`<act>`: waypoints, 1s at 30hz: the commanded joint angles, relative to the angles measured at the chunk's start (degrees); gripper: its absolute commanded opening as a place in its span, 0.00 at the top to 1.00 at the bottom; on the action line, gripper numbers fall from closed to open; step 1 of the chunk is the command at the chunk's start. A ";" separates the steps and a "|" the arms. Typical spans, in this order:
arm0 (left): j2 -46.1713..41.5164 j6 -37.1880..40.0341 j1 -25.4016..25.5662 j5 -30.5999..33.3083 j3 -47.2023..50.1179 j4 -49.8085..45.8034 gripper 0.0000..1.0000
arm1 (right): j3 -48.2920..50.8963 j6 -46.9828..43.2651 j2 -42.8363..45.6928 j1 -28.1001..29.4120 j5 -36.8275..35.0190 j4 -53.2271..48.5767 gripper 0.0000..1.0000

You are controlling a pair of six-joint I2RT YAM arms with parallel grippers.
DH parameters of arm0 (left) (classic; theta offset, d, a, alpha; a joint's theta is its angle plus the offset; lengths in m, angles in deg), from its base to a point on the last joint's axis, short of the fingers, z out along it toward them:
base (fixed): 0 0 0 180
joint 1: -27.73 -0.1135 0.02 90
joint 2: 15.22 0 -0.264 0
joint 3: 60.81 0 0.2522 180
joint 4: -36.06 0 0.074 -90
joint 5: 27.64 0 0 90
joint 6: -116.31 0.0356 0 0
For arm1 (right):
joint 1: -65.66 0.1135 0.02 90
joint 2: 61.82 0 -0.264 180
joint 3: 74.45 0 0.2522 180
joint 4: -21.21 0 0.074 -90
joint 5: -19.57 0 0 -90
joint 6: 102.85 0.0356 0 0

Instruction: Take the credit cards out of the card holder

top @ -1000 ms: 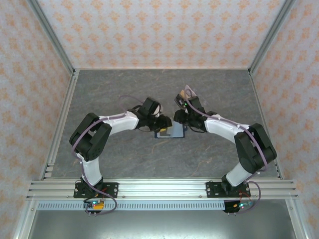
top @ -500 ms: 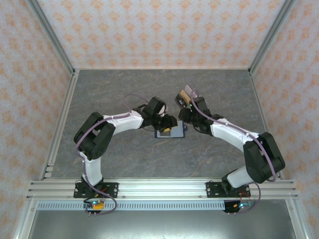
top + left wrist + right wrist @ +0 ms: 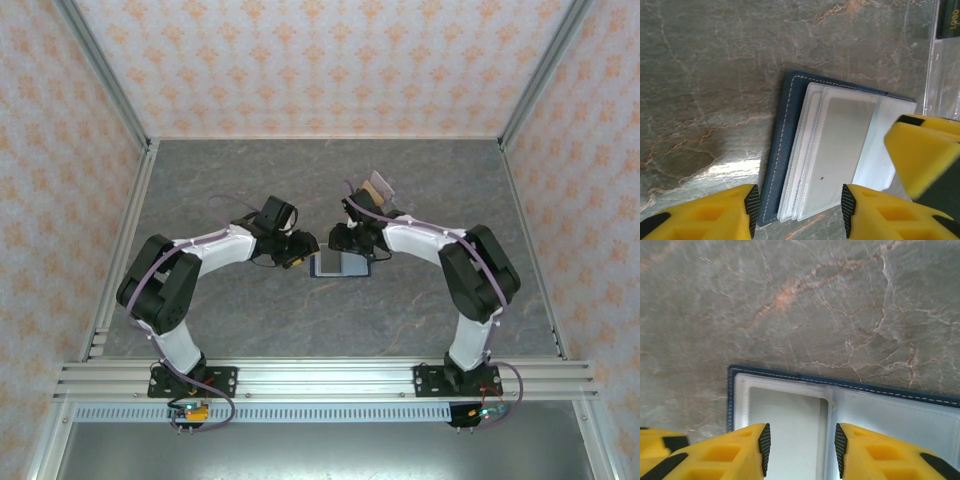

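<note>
The holder (image 3: 340, 265) lies open and flat near the middle of the surface (image 3: 230, 190), with both arms bent in over it. In the left wrist view its navy stitched cover (image 3: 779, 160) shows along one side. Stacked on that cover are see-through sleeves holding a pale grey panel (image 3: 840, 145). It is probably a card left in its pocket, though through the clear plastic it could be only the sleeve backing. Beyond the right arm a brown card (image 3: 377, 186) lies apart on the surface, already out.

The left hand (image 3: 800, 200) has its fingers apart, standing either side of the holder's near end and gripping nothing. The right hand (image 3: 800, 435) is also parted and empty, poised just over a sleeve pocket (image 3: 785, 410) by the holder's corner. One of its yellow fingers (image 3: 922, 150) shows in the left wrist view over the far half.

The cards will likely be light, thin, stiff and slick, and they sit snug inside soft plastic that flexes. The holder weighs little, so it would probably slide or lift with any pull unless one hand pins the cover. The best hold is on a card's exposed short edge at the pocket mouth. It should be pinched by its flat faces and drawn straight along the sleeve. A shallow pinch may slip off. A deep one may catch the sleeve too and drag the holder along.
</note>
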 commanded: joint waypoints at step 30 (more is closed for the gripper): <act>5.87 1.00 3.25 -3.94 -3.98 2.64 0.64 | -5.17 -0.68 -7.75 -0.75 -2.00 -9.93 0.88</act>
